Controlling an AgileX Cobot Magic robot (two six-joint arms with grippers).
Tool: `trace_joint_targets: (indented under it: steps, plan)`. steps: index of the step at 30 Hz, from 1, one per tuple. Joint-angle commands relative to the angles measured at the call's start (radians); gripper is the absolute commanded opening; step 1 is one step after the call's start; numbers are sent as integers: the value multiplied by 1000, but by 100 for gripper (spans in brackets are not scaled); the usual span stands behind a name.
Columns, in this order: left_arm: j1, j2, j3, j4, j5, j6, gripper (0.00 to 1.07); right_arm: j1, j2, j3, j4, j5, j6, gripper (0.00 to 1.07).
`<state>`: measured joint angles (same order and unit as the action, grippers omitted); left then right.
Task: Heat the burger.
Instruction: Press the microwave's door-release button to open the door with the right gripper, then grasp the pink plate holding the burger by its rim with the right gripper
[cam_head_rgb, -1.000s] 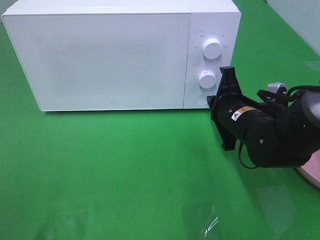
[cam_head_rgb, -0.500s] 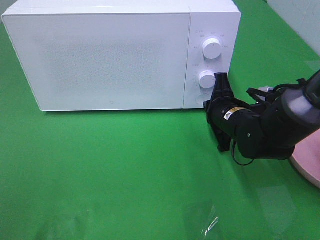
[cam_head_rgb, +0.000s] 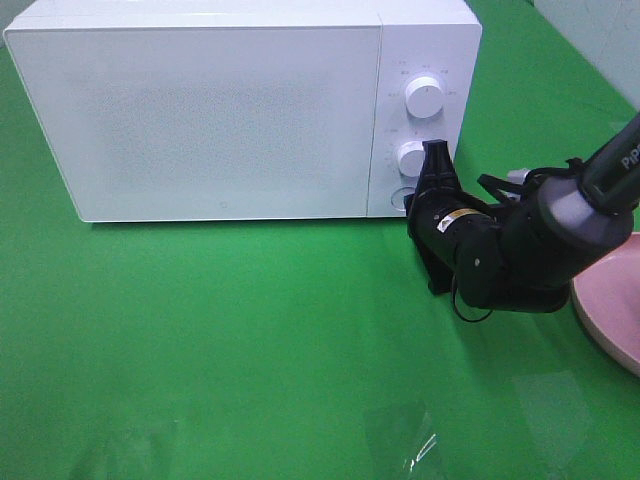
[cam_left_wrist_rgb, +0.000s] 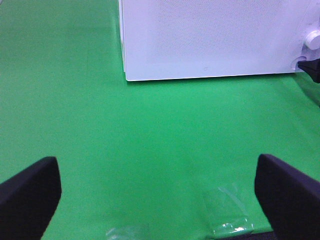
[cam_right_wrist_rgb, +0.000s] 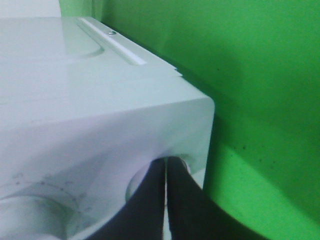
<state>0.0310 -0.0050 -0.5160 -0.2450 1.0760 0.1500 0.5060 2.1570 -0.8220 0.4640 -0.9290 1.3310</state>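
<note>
The burger is out of view. A white microwave (cam_head_rgb: 220, 110) stands at the back with its door closed. My right gripper (cam_head_rgb: 413, 199) is shut, and its tips rest against the round button (cam_head_rgb: 400, 197) at the bottom of the control panel, below the two knobs (cam_head_rgb: 424, 96). The right wrist view shows the shut fingertips (cam_right_wrist_rgb: 165, 175) pressed into the button's recess (cam_right_wrist_rgb: 186, 162). My left gripper (cam_left_wrist_rgb: 157, 175) hangs open over bare green cloth in front of the microwave (cam_left_wrist_rgb: 215, 35), with nothing between its fingers (cam_left_wrist_rgb: 30, 195).
A round pink plate (cam_head_rgb: 612, 310) lies at the right edge, partly behind the right arm. Green cloth (cam_head_rgb: 250, 340) covers the table. A scrap of clear plastic (cam_head_rgb: 415, 445) lies near the front edge.
The right arm has moved left and lower, bringing its shut gripper from beside the lower knob onto the round button. The left gripper has not moved.
</note>
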Motion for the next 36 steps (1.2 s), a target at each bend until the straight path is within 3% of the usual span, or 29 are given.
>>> trace_joint_targets:
  steps: [1,8,14,36]
  plan:
    - [-5,-22,0,-5,-5,3,98,-6,0,-25,19,-34,-32,0]
    - [-5,-22,0,-5,-5,3,98,-6,22,-59,20,-91,-32,0]
    - [-5,-22,0,-5,-5,3,98,-6,22,-59,24,-262,-30,0]
    - [-5,-22,0,8,-3,3,98,-6,40,-162,125,-356,-60,0]
